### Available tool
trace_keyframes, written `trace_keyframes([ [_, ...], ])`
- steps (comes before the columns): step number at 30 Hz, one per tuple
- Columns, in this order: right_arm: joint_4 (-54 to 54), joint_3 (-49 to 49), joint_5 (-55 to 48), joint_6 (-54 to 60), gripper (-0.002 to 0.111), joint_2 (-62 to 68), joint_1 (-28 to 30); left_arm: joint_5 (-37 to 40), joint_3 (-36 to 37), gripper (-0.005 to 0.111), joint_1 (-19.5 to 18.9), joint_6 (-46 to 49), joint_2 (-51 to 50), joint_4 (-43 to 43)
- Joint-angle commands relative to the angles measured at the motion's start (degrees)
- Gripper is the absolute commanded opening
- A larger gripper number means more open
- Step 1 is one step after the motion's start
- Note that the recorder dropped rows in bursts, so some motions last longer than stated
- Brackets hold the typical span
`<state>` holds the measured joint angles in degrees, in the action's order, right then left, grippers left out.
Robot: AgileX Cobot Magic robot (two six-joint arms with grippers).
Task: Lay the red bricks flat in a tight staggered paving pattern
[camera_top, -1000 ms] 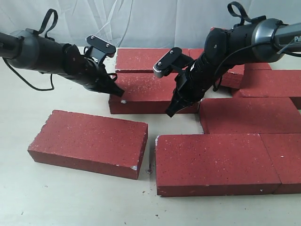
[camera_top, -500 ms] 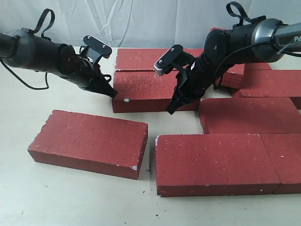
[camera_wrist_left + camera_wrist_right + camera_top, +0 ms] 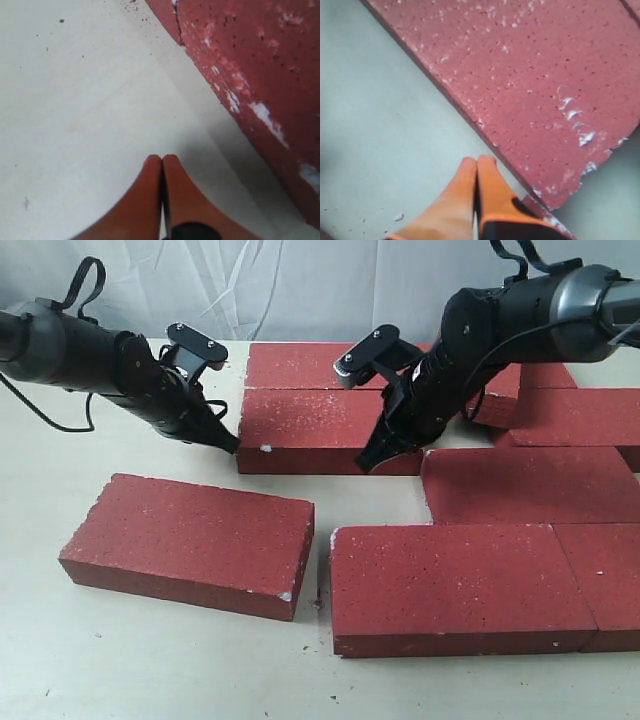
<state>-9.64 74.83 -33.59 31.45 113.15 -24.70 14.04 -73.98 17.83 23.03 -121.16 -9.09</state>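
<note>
A pale cream table fills the scene from near edge to far side, its surface matt and smooth; a few dark crumbs of grit lie near its middle, toward the near edge; the left wrist view shows more dark specks on it, and the right wrist view a tiny white chip. Beyond the far edge hangs a white backdrop sheet, creased with long slanting folds.
</note>
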Motion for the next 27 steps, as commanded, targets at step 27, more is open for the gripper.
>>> trace_keyframes([
  [27,-6.1,0.3,-1.4,2.3,-0.001,-0.6,-0.6,-5.5,-1.4,0.0,6.9,1.6,-3.2,-2.9],
])
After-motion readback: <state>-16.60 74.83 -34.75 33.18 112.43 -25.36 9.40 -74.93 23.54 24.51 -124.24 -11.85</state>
